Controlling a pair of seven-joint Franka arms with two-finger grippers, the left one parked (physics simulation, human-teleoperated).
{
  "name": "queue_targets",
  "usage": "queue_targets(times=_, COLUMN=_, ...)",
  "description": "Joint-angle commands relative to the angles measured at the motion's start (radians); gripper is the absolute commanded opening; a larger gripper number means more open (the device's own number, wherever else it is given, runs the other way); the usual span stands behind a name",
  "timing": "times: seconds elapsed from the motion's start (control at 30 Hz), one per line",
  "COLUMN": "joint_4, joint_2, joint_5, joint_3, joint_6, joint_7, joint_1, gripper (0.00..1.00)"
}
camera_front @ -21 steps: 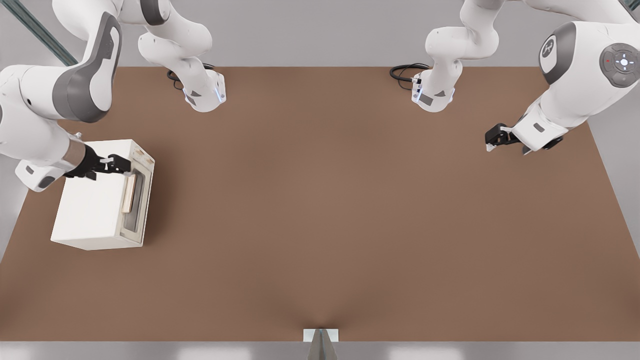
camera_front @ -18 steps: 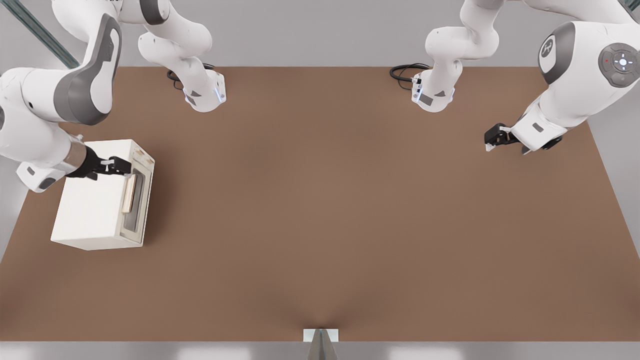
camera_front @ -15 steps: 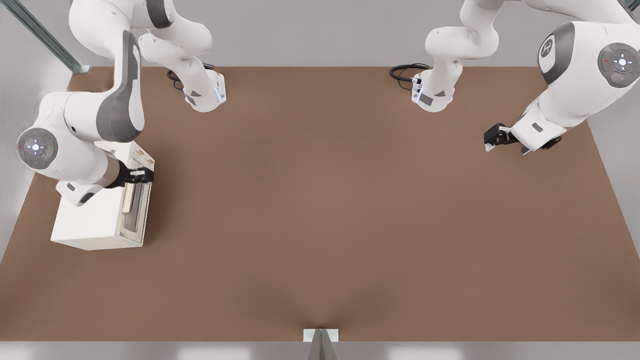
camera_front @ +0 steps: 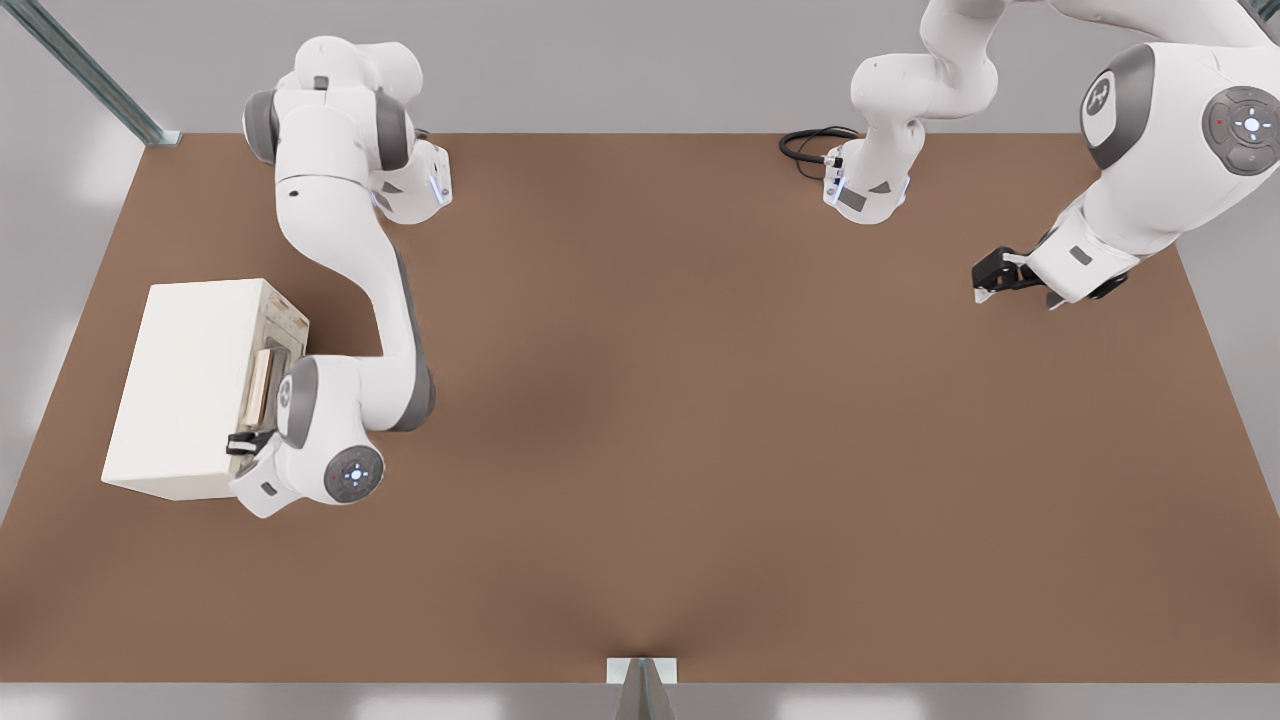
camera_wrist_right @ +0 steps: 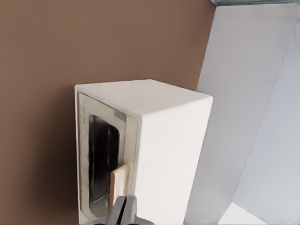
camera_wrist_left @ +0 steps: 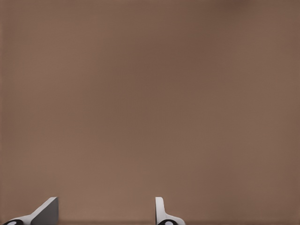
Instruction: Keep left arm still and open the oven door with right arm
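Since the earlier pictures the right arm [camera_front: 345,300] has swung away from above the oven [camera_front: 190,385] and now stretches down in front of it, with its wrist low beside the oven's front corner nearest the camera in the front view. The oven itself has not moved; it stands on the brown surface [camera_front: 700,450] at the front view's left, and its front faces the front view's right. The tool [camera_front: 245,443] is now at the near end of the oven door [camera_wrist_right: 101,161], just at the end of the pale beige handle [camera_wrist_right: 120,183], while before it was over the top edge of the oven near the far end of the door. In the right wrist view the two fingertips [camera_wrist_right: 124,211] lie close together, almost touching each other, and they appear to meet the end of the handle; whether they really grip it I cannot tell. The door looks flat against the oven's frame, with its dark glass window visible. The oven's plain white side and top are bare.
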Motion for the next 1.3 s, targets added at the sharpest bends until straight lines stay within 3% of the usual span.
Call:
queue_targets(times=0.0, joint_4=0.007, joint_2=0.016, joint_5=-0.022, joint_3=-0.002, joint_6=0.075, joint_7=0.199, joint_1=-0.023, gripper=0.21)
queue_targets(times=0.3, joint_4=0.105, joint_2=0.108, joint_5=0.007, joint_3=-0.007, joint_6=0.104, joint_7=0.171, joint_1=-0.041, gripper=0.21)
queue_targets(times=0.53, joint_4=-0.115, joint_2=-0.053, joint_5=0.047, joint_3=0.004, joint_6=0.093, joint_7=0.266, joint_1=0.013, gripper=0.21)
queue_targets(times=1.0, joint_4=-0.248, joint_2=-0.118, joint_5=-0.002, joint_3=0.033, joint_6=-0.001, joint_7=0.240, joint_1=0.013, gripper=0.21)
queue_targets(times=1.27, joint_4=-0.357, joint_2=-0.132, joint_5=-0.048, joint_3=0.041, joint_6=0.058, joint_7=0.240, joint_1=-0.004, gripper=0.21)
